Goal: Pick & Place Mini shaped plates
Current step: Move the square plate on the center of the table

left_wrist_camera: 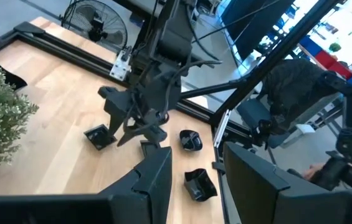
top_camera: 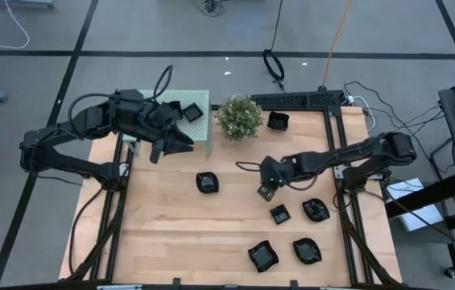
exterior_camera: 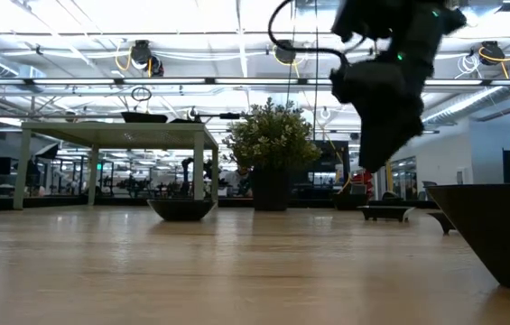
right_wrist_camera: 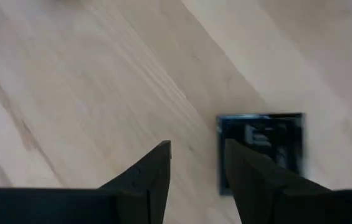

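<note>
The right arm reaches in from the counter's right edge, stretched toward the middle with its elbow bent back near that edge. Its wrist tips downward, and the right tool [top_camera: 266, 192] hangs above the wood with its two dark fingers [right_wrist_camera: 144, 177] parted and nothing between them. The left arm comes in from the left side, folded at the elbow, its forearm running toward the counter's far left corner. The left tool [top_camera: 163, 147] is raised there, its fingers [left_wrist_camera: 154, 180] apart with an empty gap between them
</note>
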You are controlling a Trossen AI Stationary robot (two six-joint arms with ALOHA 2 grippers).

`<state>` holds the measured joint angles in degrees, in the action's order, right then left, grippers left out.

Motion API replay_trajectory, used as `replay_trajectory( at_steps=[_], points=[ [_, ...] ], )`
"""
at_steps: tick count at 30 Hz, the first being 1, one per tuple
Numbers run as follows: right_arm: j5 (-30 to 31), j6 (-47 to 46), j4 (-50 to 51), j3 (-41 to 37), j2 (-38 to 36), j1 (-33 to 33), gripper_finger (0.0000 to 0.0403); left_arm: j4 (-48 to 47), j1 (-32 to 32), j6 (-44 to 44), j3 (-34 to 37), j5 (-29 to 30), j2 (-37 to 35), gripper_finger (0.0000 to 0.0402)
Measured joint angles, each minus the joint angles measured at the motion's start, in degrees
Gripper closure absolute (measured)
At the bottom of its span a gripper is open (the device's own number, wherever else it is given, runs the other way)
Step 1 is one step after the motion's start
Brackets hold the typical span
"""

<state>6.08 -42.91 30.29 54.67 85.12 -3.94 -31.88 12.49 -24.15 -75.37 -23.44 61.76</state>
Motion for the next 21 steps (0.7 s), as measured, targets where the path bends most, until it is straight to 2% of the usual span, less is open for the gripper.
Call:
replay_trajectory(
  at_steps=[5, 9, 15, 21],
  points=[
    [4.54, 1.32, -8.48, -7.31, -0.44, -1.85, 0.0265, 0.00, 0.00, 1.12, 0.00, 0.00, 0.00, 0.0254],
    [9.11, 2.75, -9.08, -10.53, -0.44, -2.19, 0.0265, 0.02, 0.00, 1.97, 0.00, 0.19, 0.00, 0.0254],
    [7.07, 6.77, -10.28, -12.48, -0.40, -2.19, 0.0265, 0.17, 0.00, 1.95, 0.00, 3.54, 0.00, 0.0254],
    [5.88, 8.16, -15.64, -12.52, -0.15, -2.19, 0.0262, 0.16, 0.00, 1.06, 0.00, 3.61, 0.00, 0.0254]
  ],
)
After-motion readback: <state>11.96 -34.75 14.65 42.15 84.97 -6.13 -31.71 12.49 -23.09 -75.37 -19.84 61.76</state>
